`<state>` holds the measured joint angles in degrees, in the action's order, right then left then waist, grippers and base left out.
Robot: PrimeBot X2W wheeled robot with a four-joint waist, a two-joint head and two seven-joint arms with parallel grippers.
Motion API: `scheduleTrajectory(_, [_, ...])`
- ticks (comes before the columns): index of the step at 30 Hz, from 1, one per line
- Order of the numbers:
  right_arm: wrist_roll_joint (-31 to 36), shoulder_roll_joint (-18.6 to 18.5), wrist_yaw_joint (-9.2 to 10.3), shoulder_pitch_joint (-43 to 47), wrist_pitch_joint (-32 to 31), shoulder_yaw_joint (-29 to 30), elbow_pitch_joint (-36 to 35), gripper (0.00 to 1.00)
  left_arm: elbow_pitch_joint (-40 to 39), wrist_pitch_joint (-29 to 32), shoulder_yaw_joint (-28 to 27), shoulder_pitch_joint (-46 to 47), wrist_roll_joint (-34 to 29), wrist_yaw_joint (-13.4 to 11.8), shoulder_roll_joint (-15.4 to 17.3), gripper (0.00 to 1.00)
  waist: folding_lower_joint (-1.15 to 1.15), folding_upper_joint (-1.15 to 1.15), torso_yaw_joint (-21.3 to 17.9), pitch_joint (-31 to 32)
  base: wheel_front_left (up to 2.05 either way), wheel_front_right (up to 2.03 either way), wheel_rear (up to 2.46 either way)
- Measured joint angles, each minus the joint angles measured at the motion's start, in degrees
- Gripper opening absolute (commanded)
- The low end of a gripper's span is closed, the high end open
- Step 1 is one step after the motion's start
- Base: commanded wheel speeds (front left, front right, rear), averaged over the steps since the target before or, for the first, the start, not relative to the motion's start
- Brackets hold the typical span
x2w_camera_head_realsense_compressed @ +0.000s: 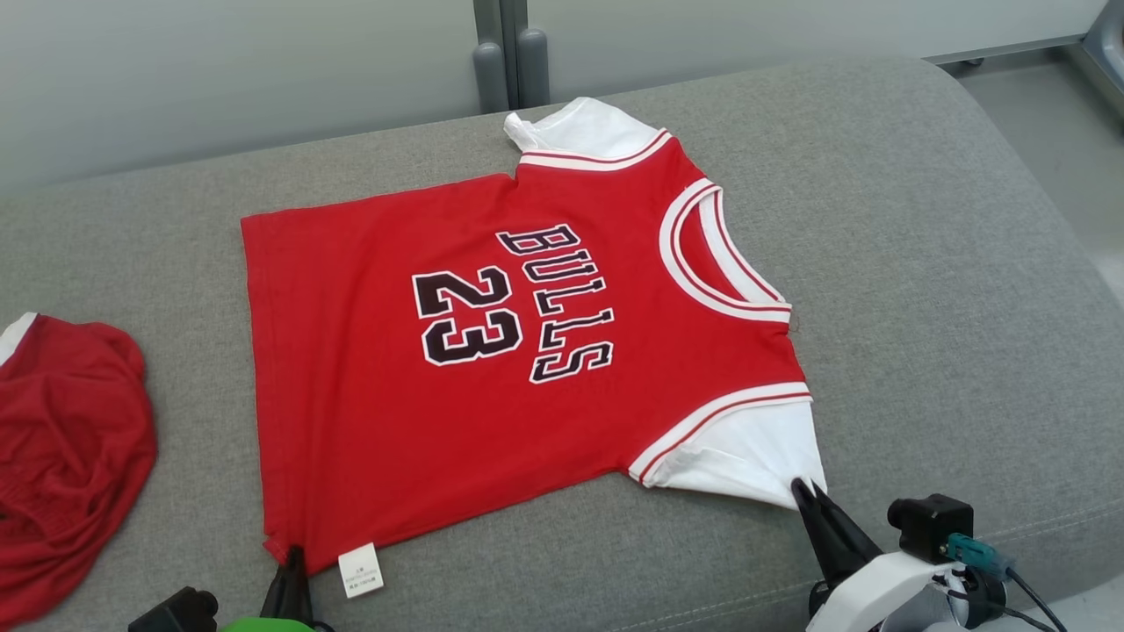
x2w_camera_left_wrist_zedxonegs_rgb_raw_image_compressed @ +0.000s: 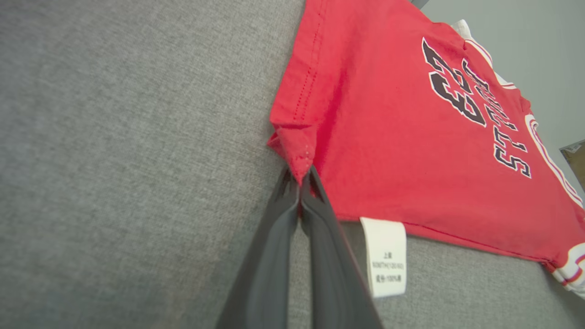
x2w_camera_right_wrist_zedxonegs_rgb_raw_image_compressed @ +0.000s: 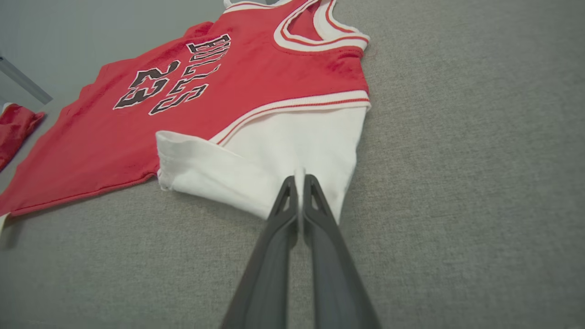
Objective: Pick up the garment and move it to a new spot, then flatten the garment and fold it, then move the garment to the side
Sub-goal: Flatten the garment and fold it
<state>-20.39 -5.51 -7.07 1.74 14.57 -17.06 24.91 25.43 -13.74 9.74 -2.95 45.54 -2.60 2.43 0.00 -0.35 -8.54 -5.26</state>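
Red "BULLS" jersey (x2w_camera_head_realsense_compressed: pixel 369 439) spread face up on a grey sofa cushion (x2w_camera_head_realsense_compressed: pixel 922 263), with its printed number "23" (x2w_camera_head_realsense_compressed: pixel 470 314) near the middle of the cloth.

**Left hand** (x2w_camera_head_realsense_compressed: pixel 294 555): fingers pressed together, pinching the hem corner (x2w_camera_left_wrist_zedxonegs_rgb_raw_image_compressed: pixel 297 146), just beside the white care label (x2w_camera_head_realsense_compressed: pixel 361 569), at the end of the shirt farthest from the collar past the "23".

**Right hand** (x2w_camera_head_realsense_compressed: pixel 803 487): fingers pressed together on the lower edge of the white sleeve (x2w_camera_head_realsense_compressed: pixel 746 448), on the collar side of the "23"; a thin fold of cloth stands between the tips.

A second, crumpled red garment (x2w_camera_head_realsense_compressed: pixel 70 439) lies beyond the hem from the "23", apart from the jersey.

**Handling (judged):** light, thin and limp knit. It will sag and drape between the two grips, wrinkle readily and drag on the rough upholstery rather than slide. It is not fragile, though small pinches may slip free. Corners, hems and sleeve edges give the surest hold, because seams add thickness. Lifting both grips evenly should keep the panel taut for folding.
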Motion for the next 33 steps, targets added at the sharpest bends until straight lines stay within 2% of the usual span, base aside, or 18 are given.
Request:
scheduleTrajectory(1, [0.5, -0.1, 0.00, 0.0, 0.0, -0.2, 0.2, 0.00, 0.1, 0.0, 0.0, 0.0, 0.0, 0.0, 0.0, 0.36, 0.00, 0.00, 0.0, 0.0, 0.00, 0.00, 0.00])
scheduleTrajectory(2, [0.9, -0.1, 0.00, 0.0, 0.0, -0.4, 0.2, 0.03, 0.1, 0.0, 0.0, 0.0, 0.0, 0.0, 0.0, 0.70, 0.00, 0.00, 0.0, 0.0, 0.00, 0.00, 0.00])
scheduleTrajectory(3, [1.1, -0.1, 0.01, -0.1, 0.0, -0.4, 0.3, 0.25, 0.2, 0.0, 0.0, 0.0, 0.0, 0.0, 0.0, 1.00, 0.00, 0.00, 0.0, 0.1, 0.00, 0.00, 0.00])
scheduleTrajectory(5, [1.9, -0.2, 0.00, -0.1, 0.0, -0.8, 0.4, 0.47, 0.3, 0.0, 0.0, 0.0, 0.0, -0.4, 0.0, 1.00, 0.00, 0.00, 0.1, 0.1, 0.00, 0.00, 0.00])
scheduleTrajectory(6, [2.6, -0.4, 0.00, -0.1, 0.0, -1.1, 0.5, 0.80, 0.5, 0.0, -0.2, 0.0, 0.0, -0.5, 0.0, 1.00, 0.00, 0.00, 0.1, 0.2, 0.00, 0.00, 0.00])
scheduleTrajectory(7, [3.1, -0.6, 0.00, -0.1, 0.0, -1.4, 0.6, 0.96, 0.6, 0.0, -0.3, 0.0, 0.0, -0.5, 0.0, 1.00, 0.00, 0.00, 0.1, 0.2, 0.00, 0.00, 0.00])
scheduleTrajectory(8, [3.4, -0.9, 0.00, -0.1, 0.0, -1.8, 0.6, 1.00, 0.5, 0.0, -0.4, 0.0, 0.0, -0.5, 0.0, 1.00, 0.00, 0.00, 0.1, 0.3, 0.00, 0.00, 0.00])
scheduleTrajectory(17, [5.2, -3.1, -0.05, 1.9, 0.0, -2.6, 0.9, 1.00, -2.3, -0.5, -2.4, -0.1, -0.3, -0.4, 0.0, 1.00, 0.00, 0.00, 0.2, 1.2, 0.00, 0.00, 0.00])
scheduleTrajectory(21, [5.4, -3.8, -0.05, 3.7, 0.0, -2.3, 0.5, 1.00, -4.6, -0.5, -2.1, -0.1, -1.5, 0.5, 0.1, 1.00, 0.00, 0.00, 0.1, 2.1, 0.00, 0.00, 0.00])
scheduleTrajectory(33, [6.6, -3.5, -0.04, 0.8, 0.0, 2.6, -8.1, 1.00, -10.4, -0.5, 0.1, -0.1, -8.3, 1.6, 0.0, 1.00, 0.00, 0.00, -2.1, 4.7, 0.00, 0.00, 0.00])
